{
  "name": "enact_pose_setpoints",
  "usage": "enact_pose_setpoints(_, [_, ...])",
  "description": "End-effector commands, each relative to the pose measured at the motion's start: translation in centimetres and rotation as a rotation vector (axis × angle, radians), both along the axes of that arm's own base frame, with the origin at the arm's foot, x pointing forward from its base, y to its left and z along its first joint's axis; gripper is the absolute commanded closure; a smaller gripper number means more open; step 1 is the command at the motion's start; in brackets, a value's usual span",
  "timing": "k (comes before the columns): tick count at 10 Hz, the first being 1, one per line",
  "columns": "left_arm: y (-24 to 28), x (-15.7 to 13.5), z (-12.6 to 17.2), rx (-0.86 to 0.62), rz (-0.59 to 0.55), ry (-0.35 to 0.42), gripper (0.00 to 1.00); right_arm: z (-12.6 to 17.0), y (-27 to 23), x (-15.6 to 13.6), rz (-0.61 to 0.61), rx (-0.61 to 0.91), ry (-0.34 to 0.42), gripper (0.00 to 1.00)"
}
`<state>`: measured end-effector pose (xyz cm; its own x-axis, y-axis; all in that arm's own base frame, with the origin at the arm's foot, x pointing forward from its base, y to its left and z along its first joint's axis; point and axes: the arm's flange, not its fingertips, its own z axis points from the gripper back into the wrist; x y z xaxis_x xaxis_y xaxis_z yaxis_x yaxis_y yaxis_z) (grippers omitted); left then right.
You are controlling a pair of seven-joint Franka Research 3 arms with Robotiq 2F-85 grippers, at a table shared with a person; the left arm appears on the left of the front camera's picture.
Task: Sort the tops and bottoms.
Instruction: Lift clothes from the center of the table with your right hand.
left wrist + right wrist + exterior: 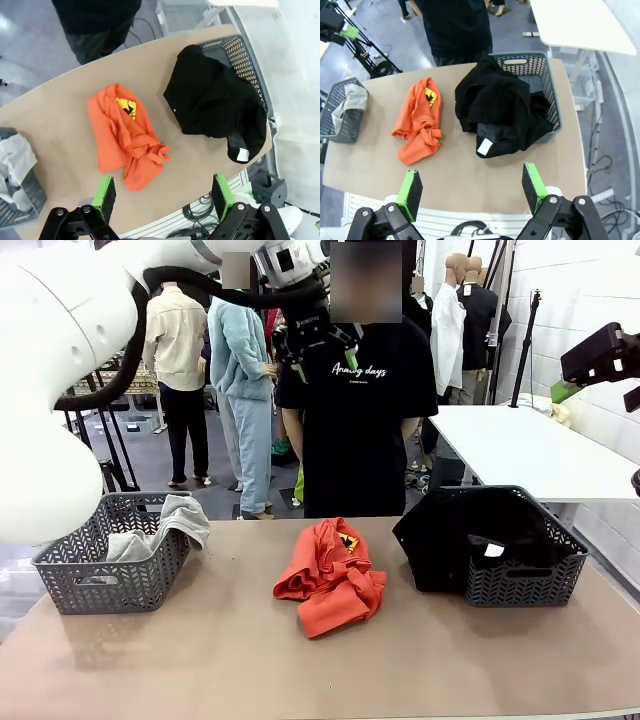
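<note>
My left gripper (326,368) and right gripper (472,187) hang high above the bench (200,660), both wide open and holding nothing. The orange top (330,575) lies crumpled mid-bench. The grey top (185,520) sits in the left basket (100,585). The black bottoms (450,530) drape over the right basket (530,585), partly inside it.

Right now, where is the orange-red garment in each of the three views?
Front view: the orange-red garment lies crumpled near the picture's centre.
Left wrist view: the garment lies left of centre.
Right wrist view: the garment lies left of centre.
Shared landmark: the black garment draped over a grey basket beside it.
</note>
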<state>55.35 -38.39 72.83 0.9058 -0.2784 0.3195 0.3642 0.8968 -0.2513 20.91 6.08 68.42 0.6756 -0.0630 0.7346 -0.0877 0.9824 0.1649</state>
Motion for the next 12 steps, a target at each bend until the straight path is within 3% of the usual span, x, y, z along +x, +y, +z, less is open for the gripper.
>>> enact_pose_setpoints(1, [6.3, -8.5, -8.0, -0.006, 0.267, -0.075, 0.00, -0.1, -0.1, 0.1, 0.007, -0.004, 0.010, 0.00])
enact_pose_setpoints(2, [0.0, 0.0, 0.0, 0.000, 0.000, 0.000, 0.00, -0.1, -0.1, 0.1, 0.007, -0.004, 0.010, 0.00])
enact_pose_setpoints(8, [-0.4, 0.0, -0.2, 0.003, 0.017, -0.003, 0.00, -0.1, -0.1, 0.1, 0.007, -0.004, 0.010, 0.00])
enact_pose_setpoints(11, [9.7, -3.0, -6.2, 0.199, 0.162, 0.158, 0.00, -0.1, -0.1, 0.1, 0.007, -0.004, 0.010, 0.00])
enact_pose_setpoints(12, [13.6, -4.8, -7.7, 0.131, 0.182, 0.088, 0.00, -0.1, -0.1, 0.1, 0.007, -0.004, 0.010, 0.00])
